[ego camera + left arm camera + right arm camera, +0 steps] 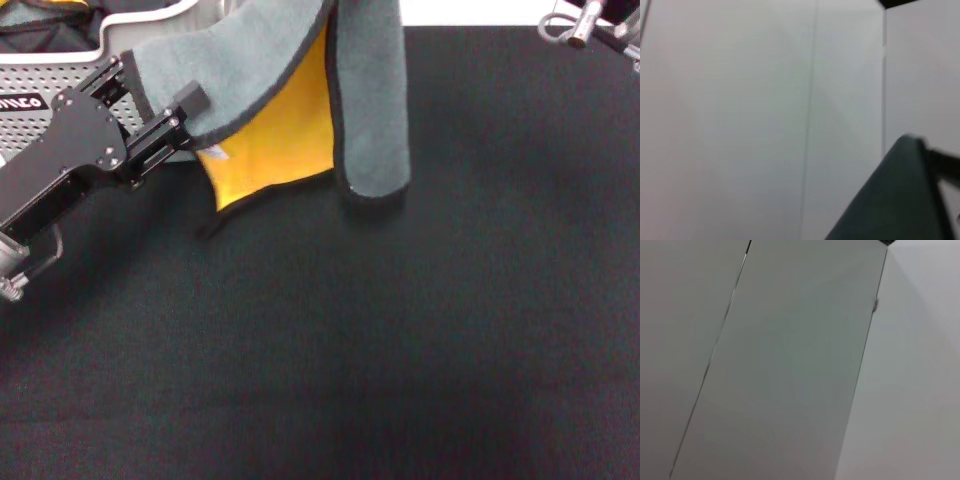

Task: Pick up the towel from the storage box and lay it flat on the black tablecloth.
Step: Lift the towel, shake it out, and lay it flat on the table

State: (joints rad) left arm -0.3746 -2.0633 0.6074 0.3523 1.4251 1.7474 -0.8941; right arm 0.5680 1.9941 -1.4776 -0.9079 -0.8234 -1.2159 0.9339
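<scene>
towel (290, 100) at top centre of head view, hanging in folds over the black tablecloth (400, 330); fuzzy microfibre, grey face outward, orange-yellow face showing between the folds, thin black hem along edges. small white tag just visible at the yellow part's left edge. one grey fold hangs as a long rounded strip, its lower end near or touching the cloth; cannot tell which. top of towel cut off by frame edge.

left gripper (185, 115) at upper left, black angular metal body, fingers open at towel's grey edge. storage box (60, 90) behind it, light grey plastic, small-hole perforated wall, black label partly cut off.

right gripper (585, 25) at upper right corner, only bits of metal in view; grip state cannot be told.

tablecloth: black, felt-like, fine speckle, fills most of frame.

left wrist view: pale blurred panels, dark grey towel corner (895, 200) at lower right. right wrist view: pale panels only.
</scene>
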